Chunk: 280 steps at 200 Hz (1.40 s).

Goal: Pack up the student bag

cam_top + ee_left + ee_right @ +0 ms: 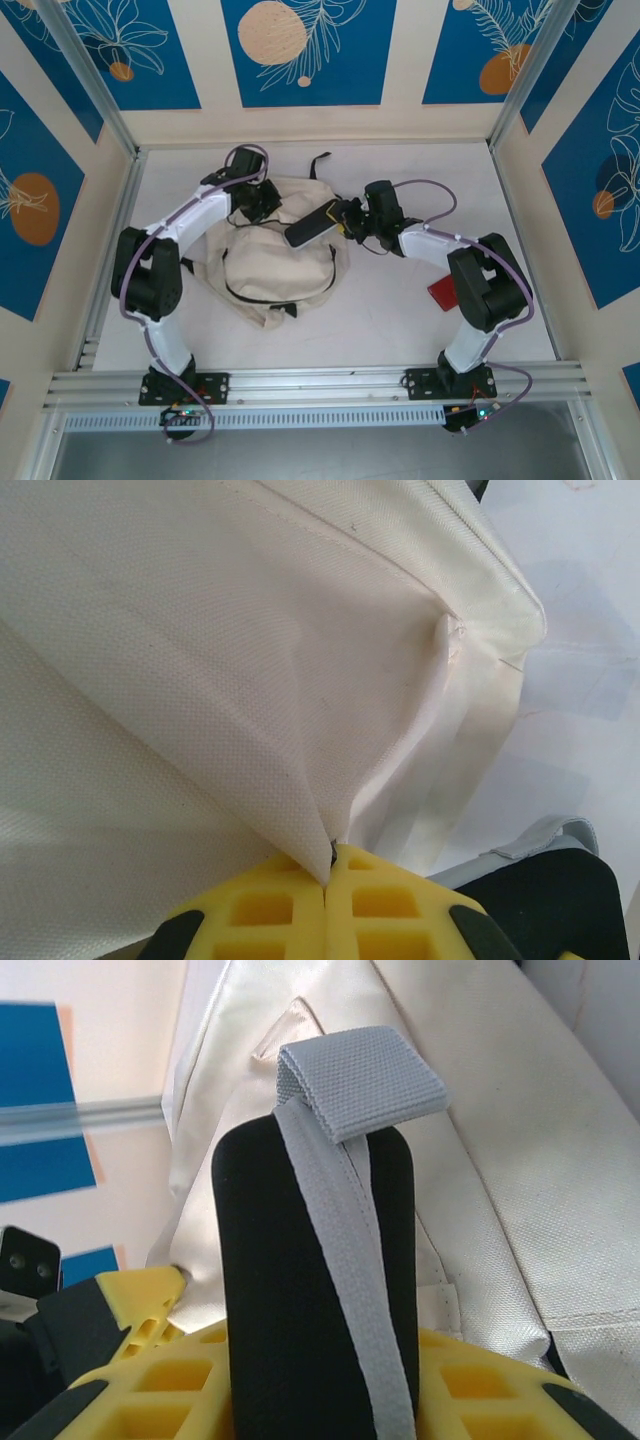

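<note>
1. At the middle of the table (390, 315) the student bag (280, 268) lies slumped, its far end between my two arms.
2. My left gripper (328, 868) has its fingers pressed together on a pinched fold of the bag's cream cloth, which tents up from the pinch.
3. My right gripper (312, 1345) is clamped across a black case. Grey webbing (360, 1080) runs down its face and loops over at the end.
4. Handling, as I judge it — light, limp, no frame. The cloth will sag wherever I am not holding it, and a thin fold could slip from the pinch.
5. Best holds are seams — thicker, so my fingers bite better.
6. A flat red thing (441, 296) lies on the table beside my right arm, apart from the bag.
7. My own arms crowd the bag's far end, and a loose black strap (318, 165) there could snag.
</note>
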### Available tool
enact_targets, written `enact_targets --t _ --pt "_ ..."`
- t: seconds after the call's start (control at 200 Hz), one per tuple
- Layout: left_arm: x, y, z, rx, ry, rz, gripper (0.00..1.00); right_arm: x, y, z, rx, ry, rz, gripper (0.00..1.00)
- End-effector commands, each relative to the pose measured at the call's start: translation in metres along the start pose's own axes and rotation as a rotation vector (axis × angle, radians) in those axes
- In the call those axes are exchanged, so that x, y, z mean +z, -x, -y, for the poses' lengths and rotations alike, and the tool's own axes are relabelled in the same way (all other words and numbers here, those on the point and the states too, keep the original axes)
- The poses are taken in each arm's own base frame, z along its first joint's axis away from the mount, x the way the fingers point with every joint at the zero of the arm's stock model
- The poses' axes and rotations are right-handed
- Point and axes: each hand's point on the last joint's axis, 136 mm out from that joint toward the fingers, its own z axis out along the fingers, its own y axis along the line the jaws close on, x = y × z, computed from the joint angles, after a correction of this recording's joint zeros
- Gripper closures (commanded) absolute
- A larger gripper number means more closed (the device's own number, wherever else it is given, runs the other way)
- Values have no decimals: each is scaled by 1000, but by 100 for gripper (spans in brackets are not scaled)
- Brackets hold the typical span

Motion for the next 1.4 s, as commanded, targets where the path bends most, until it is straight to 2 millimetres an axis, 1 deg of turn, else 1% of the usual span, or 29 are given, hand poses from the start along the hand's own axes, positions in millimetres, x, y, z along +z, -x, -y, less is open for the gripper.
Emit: enact_targets --t 0.0,0.08,0.155,0.22,0.285,0.335,0.39,0.455,0.55,0.595,0.64,0.66,0.71,0.75,0.78,0.845,0.89,0.945,1.005,1.06,1.14,1.235,1.34,1.395 --pt "-5 14 37 -8 -104 19 100 7 38 1 25 -19 177 65" --pt "-1 20 41 -40 -112 31 100 9 52 -4 17 -22 245 65" --pt "2 25 48 -72 -136 35 100 8 67 -4 11 -38 317 65" --pt "5 26 53 -89 -152 27 100 8 80 -7 2 -30 360 64" --pt "6 26 56 -103 -168 23 100 11 91 -8 -4 -41 382 64" --pt "4 26 55 -106 -168 23 100 14 95 -12 -9 -28 375 64" --pt "1 24 53 -100 -164 26 100 18 94 -15 -17 -13 354 64" --pt "-5 19 48 -98 -162 27 100 21 84 -19 -48 -5 319 65" --pt "-12 12 33 -88 -136 39 100 22 66 -19 -78 -7 268 64" --pt "-16 8 24 -74 -117 42 97 23 57 -18 -80 -3 232 65" --pt "-19 5 16 -51 -92 46 90 23 48 -17 -80 7 195 65" --pt "-21 4 12 -34 -78 48 83 22 45 -17 -83 10 180 65" --pt "-27 2 -1 7 -29 52 60 20 39 -15 -82 10 161 65" --pt "-31 1 -14 43 18 57 50 18 36 -14 -86 13 154 64" --pt "-36 2 -23 65 49 69 44 16 35 -14 -91 15 148 65" --pt "-47 2 -52 103 142 99 33 11 33 -18 -105 21 141 65" --pt "-55 1 -71 126 200 113 28 7 31 -22 -123 28 132 64" --pt "-61 -4 -95 141 254 113 24 2 30 -24 -140 28 127 65" --pt "-59 -15 -113 153 266 90 24 -3 29 -26 -163 27 127 65" --pt "-53 -27 -120 174 250 51 24 -8 29 -27 -177 26 130 65" --pt "-38 -44 -129 186 227 -19 25 -14 29 -28 -187 24 132 64" --pt "-20 -61 -131 189 187 -88 33 -19 28 -29 -196 27 123 64" --pt "-11 -77 -133 195 198 -129 45 -25 28 -27 -201 19 123 65" --pt "-7 -90 -133 189 192 -157 50 -28 28 -25 -199 13 124 65"
